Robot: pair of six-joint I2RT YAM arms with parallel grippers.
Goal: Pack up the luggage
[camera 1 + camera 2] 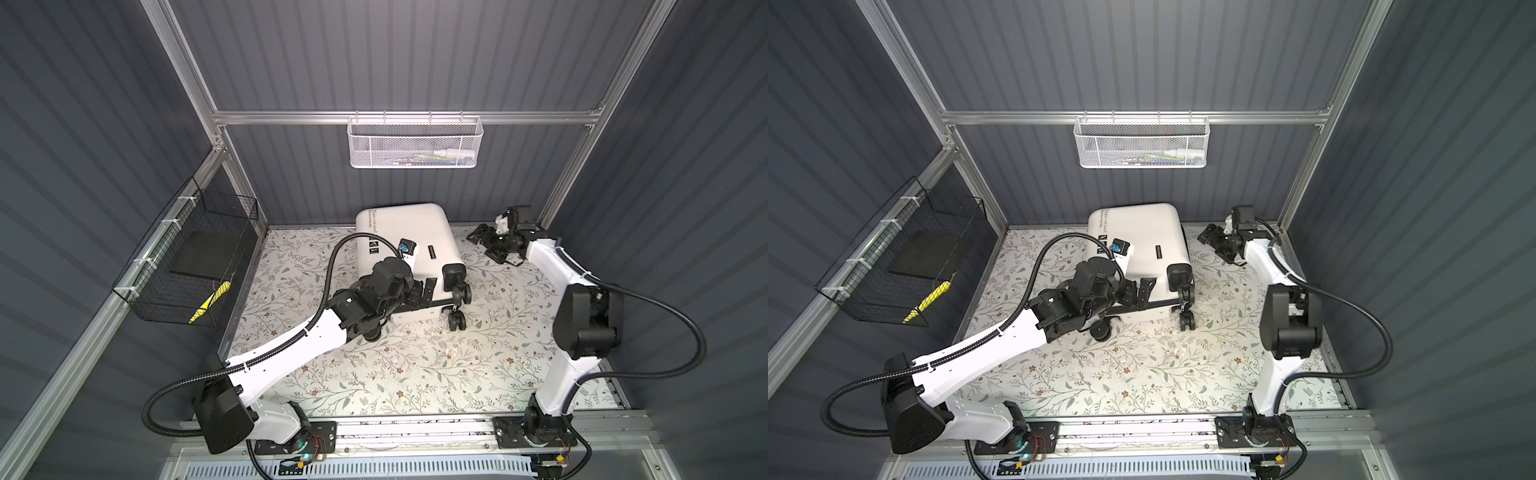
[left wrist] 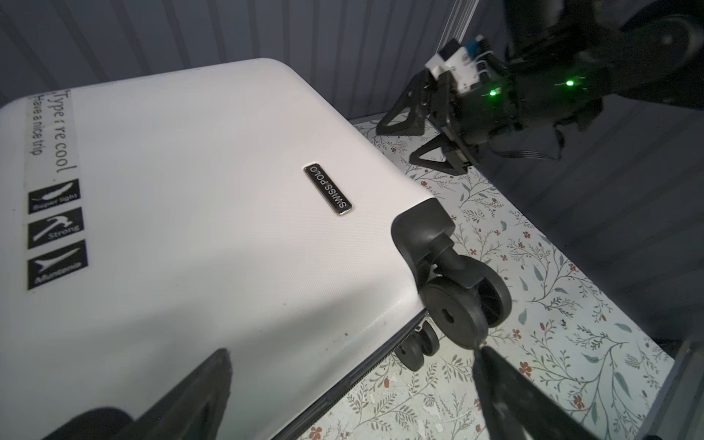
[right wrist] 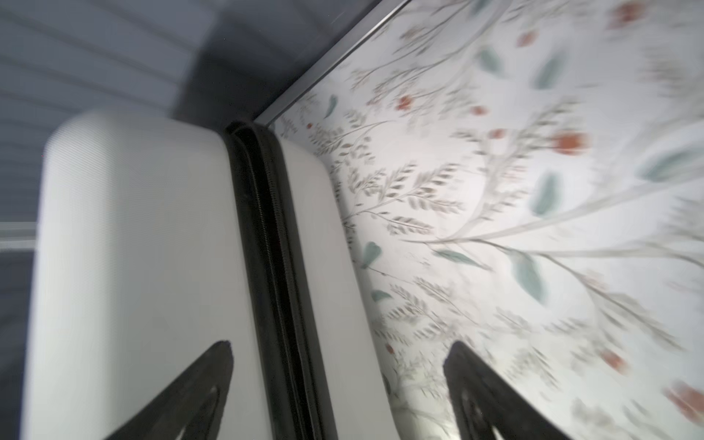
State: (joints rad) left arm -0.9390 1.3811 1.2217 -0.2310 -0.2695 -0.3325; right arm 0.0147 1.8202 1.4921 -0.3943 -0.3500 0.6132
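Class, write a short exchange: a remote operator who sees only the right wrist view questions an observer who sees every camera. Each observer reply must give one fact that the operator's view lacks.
Operator: I see the side of the luggage and its zip seam. Where is the other arm?
Observer: The left gripper is at the luggage's front end, near the wheels. Its jaws are open and hold nothing.
Operator: Is anything waiting to be packed?
Observer: A white mesh basket hangs high behind the luggage. It holds a few small items that are too small to name.
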